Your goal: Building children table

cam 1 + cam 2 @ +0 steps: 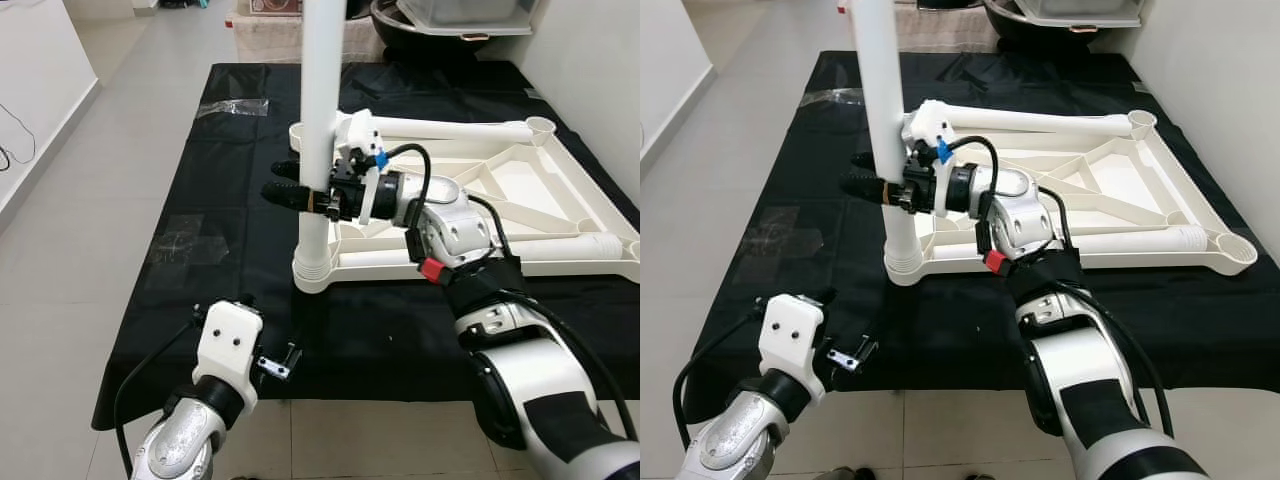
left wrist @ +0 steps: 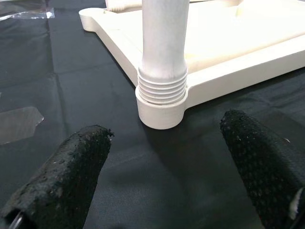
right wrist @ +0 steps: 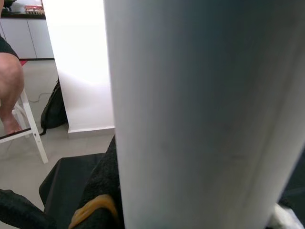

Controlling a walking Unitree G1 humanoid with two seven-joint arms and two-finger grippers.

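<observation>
The white table frame lies upside down on a black cloth. A white leg stands upright in the frame's near-left corner socket, with its ribbed collar just above the socket. My right gripper is shut on this leg at mid-height, and its black fingers reach past the leg's left side. My left gripper is low over the cloth's front edge. It is open, apart from the leg, and points at the leg's base. Two more white legs lie along the frame.
Clear plastic wrappers lie on the cloth's left part. Boxes and a dark bowl stand beyond the cloth's far end. A person's leg by a white stool is in the right wrist view. Tiled floor lies to the left.
</observation>
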